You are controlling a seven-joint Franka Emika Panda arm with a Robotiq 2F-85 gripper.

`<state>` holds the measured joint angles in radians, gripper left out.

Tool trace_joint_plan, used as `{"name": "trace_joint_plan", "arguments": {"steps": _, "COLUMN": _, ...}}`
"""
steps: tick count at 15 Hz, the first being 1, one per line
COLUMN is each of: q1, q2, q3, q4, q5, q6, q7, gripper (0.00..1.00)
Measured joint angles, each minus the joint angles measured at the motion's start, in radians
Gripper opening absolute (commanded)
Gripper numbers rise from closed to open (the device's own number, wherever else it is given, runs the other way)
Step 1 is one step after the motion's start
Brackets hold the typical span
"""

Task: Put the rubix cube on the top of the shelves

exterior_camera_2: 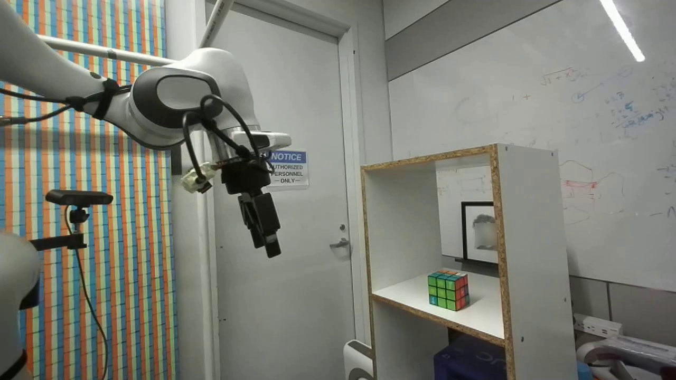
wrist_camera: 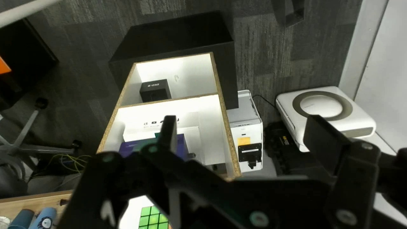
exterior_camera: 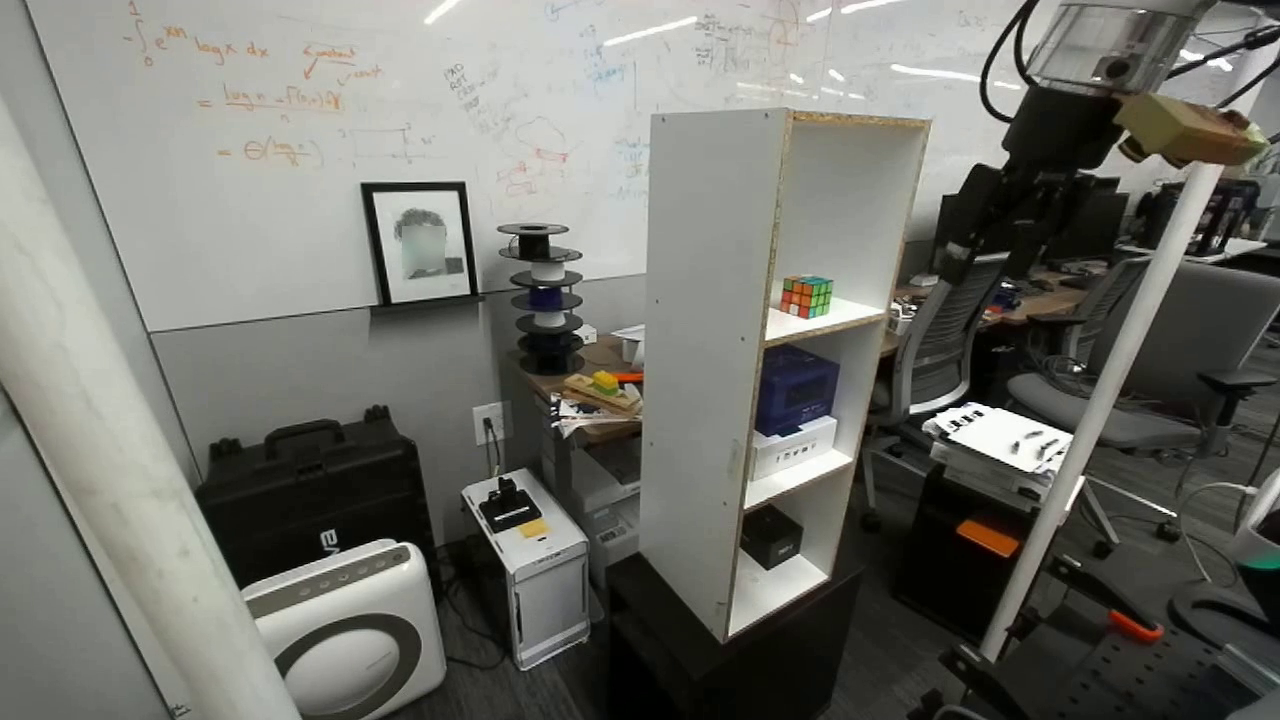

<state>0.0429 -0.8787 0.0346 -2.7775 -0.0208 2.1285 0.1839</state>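
The rubix cube [exterior_camera: 806, 297] sits on the floor of the top compartment of the white shelves [exterior_camera: 712, 350]. In an exterior view the cube [exterior_camera_2: 448, 290] shows green and red faces, inside the shelves [exterior_camera_2: 536, 243]. The wrist view shows only part of the cube [wrist_camera: 152, 218] at the bottom, partly hidden by the gripper, and the particle-board edge of the shelves [wrist_camera: 226, 127]. My gripper [wrist_camera: 243, 135] is open and empty, its fingers wide apart. It points downward, outside and apart from the shelves, in both exterior views [exterior_camera: 985, 262] [exterior_camera_2: 265, 249].
A dark blue object [exterior_camera: 797, 388] on a white box [exterior_camera: 795, 450] fills the middle compartment. A black box [exterior_camera: 770, 537] is in the bottom one. The shelves stand on a black base [exterior_camera: 740, 670]. A white pole [exterior_camera: 1100, 400] and chairs stand nearby.
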Motion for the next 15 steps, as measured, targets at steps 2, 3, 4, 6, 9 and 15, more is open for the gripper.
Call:
{"name": "trace_joint_plan", "arguments": {"steps": 2, "q1": -0.03, "q2": 0.009, "q3": -0.09, "q4": 0.0, "q5": -0.002, "q6": 0.048, "q7": -0.095, "gripper": 1.0}}
{"name": "trace_joint_plan", "arguments": {"steps": 3, "q1": -0.047, "q2": 0.023, "q3": -0.125, "q4": -0.001, "q5": -0.006, "q6": 0.08, "q7": -0.138, "gripper": 1.0}}
{"name": "trace_joint_plan", "arguments": {"steps": 4, "q1": -0.064, "q2": 0.045, "q3": -0.154, "q4": -0.002, "q5": -0.009, "q6": 0.124, "q7": -0.175, "gripper": 1.0}}
{"name": "trace_joint_plan", "arguments": {"steps": 6, "q1": -0.088, "q2": 0.108, "q3": -0.193, "q4": -0.006, "q5": -0.012, "q6": 0.235, "q7": -0.233, "gripper": 1.0}}
{"name": "trace_joint_plan", "arguments": {"steps": 9, "q1": -0.105, "q2": 0.249, "q3": -0.226, "q4": -0.007, "q5": -0.012, "q6": 0.434, "q7": -0.281, "gripper": 1.0}}
{"name": "trace_joint_plan", "arguments": {"steps": 15, "q1": -0.11, "q2": 0.606, "q3": -0.236, "q4": 0.069, "q5": -0.006, "q6": 0.832, "q7": -0.294, "gripper": 1.0}}
